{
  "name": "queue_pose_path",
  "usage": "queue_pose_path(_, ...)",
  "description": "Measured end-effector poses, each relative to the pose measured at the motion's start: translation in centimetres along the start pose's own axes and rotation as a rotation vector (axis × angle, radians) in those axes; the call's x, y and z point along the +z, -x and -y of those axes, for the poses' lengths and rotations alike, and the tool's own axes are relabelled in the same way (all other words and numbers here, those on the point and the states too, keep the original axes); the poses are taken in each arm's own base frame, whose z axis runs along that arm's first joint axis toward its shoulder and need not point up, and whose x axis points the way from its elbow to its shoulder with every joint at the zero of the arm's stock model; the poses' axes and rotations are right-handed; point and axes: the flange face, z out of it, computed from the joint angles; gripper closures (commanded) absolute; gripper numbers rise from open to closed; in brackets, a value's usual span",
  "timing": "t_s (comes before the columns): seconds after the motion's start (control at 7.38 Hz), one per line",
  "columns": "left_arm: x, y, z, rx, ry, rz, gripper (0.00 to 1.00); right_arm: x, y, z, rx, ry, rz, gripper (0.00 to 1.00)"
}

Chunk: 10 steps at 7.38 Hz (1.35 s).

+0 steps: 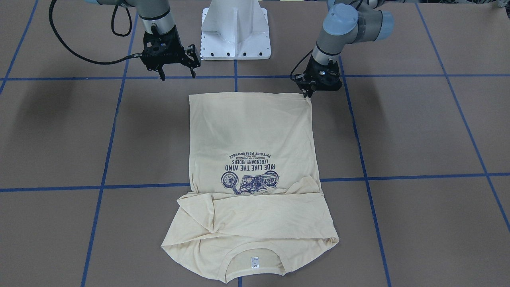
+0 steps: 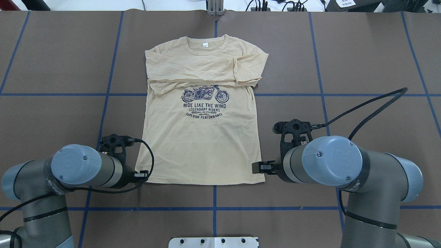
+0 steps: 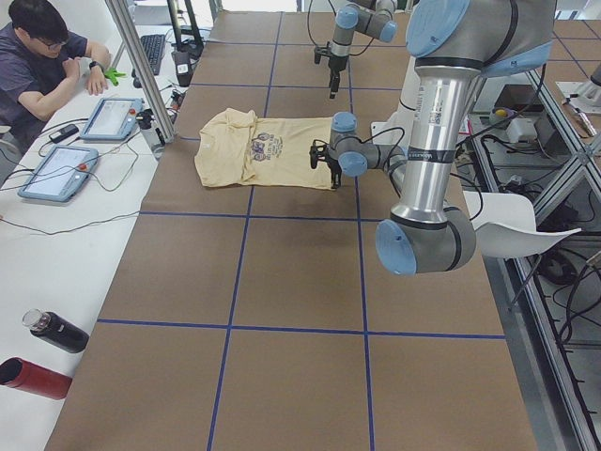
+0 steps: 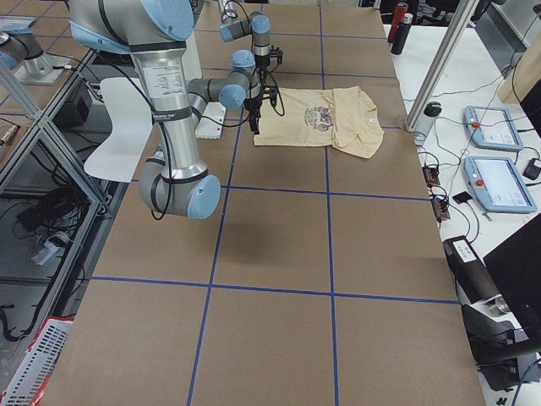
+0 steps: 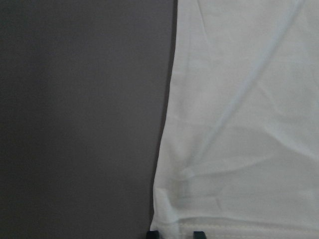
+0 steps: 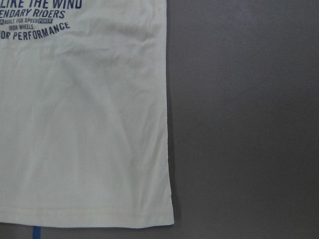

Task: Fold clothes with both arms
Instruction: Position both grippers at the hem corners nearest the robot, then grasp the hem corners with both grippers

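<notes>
Shirt (image 2: 201,137) position is given first: it is spread flat on the table (image 2: 361,51), print (image 2: 204,103) up. Its long axis runs straight away from the robot, with the collar (image 2: 206,53) at the far end and the hem (image 2: 203,179) at the near end. Both sleeves (image 2: 246,70) are seen folded across the chest, just beyond the print.

The coming move is judged to turn on the two near hem corners, one for each arm. The left end effector (image 1: 308,95) is set right at the left hem corner. In the left wrist view its fingertips (image 5: 154,234) are narrowed to a small gap with the corner lying between them, but whether the cloth is actually pinched cannot be told. The right end effector (image 1: 177,75) is spread wide and nothing is held in it. It is held near the right hem corner, apart from the cloth, so the left arm is judged the nearer to its corner.

Whether the right end effector is directly over its corner or beside it cannot be told, and its fingers are cut out of the right wrist view. In the overhead view both end effectors are largely hidden behind the wrists.
</notes>
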Motion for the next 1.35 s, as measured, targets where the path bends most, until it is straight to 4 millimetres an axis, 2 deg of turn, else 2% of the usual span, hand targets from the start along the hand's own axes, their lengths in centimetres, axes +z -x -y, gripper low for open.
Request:
queue_pose_path(0.41, -0.8, -0.2, 0.0, 0.014, -0.002, -0.01, 1.0, 0.3, -0.1, -0.2, -0.001, 0.003, -0.005, 0.01)
queue_pose_path(0.81, -2.4, -0.7, 0.1, 0.042, -0.01, -0.037, 1.0, 2.9, 0.9, -1.8, 0.019, -0.023, -0.046, 0.03)
queue_pose_path(1.08, -2.5, -0.8, 0.1, 0.045, -0.01, -0.04, 1.0, 5.4, 1.4, -3.1, 0.039, -0.052, -0.063, 0.18)
queue_pose_path(1.35, -2.5, -0.8, 0.1, 0.046, -0.008, -0.041, 1.0, 8.3, 1.5, -3.1, 0.041, -0.08, -0.023, 0.41)
